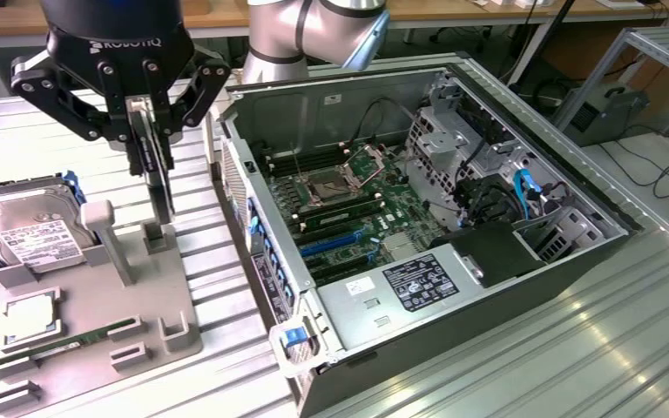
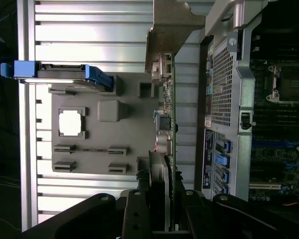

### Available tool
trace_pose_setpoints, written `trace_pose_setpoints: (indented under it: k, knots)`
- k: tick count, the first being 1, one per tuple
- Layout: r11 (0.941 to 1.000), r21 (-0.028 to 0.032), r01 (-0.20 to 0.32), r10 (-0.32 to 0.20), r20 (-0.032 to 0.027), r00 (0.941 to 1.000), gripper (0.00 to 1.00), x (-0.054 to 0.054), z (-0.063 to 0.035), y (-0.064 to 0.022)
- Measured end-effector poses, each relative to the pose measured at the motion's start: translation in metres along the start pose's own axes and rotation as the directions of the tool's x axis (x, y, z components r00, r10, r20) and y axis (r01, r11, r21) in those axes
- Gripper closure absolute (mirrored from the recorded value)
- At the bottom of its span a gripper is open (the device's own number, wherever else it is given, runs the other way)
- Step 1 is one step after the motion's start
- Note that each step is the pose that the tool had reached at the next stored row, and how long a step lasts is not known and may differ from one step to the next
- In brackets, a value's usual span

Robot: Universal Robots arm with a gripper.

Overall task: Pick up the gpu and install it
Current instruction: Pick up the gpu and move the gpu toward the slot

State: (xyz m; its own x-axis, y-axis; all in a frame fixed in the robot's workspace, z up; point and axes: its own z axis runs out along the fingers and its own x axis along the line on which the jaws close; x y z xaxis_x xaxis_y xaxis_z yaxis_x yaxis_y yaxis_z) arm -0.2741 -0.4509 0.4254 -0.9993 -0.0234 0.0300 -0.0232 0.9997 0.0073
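The pincer (image 1: 149,131) grips the top edge of the gpu (image 1: 156,187), which hangs upright beneath it at the grey holder (image 1: 91,313); the pickup step seems in hand, and installing calls for aligning the card with a slot in the open computer case (image 1: 300,113) alongside.

This is a robotics lab or workshop: a robot arm (image 1: 311,35), its hand (image 1: 149,139) clamped on a gpu (image 1: 158,192), hangs over a ribbed metal bench (image 1: 567,366) carrying an opened computer tower (image 1: 428,218) and a grey parts fixture (image 1: 102,300), with desks (image 1: 474,10) and loose cables (image 1: 665,170) behind.
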Motion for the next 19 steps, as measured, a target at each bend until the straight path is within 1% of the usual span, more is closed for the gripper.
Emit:
trace_pose_setpoints:
  k: [19]
  knots:
    - [1.0,0.0005,0.0,0.0,0.0,1.0,0.72,-0.014,-0.0004,-0.0004]
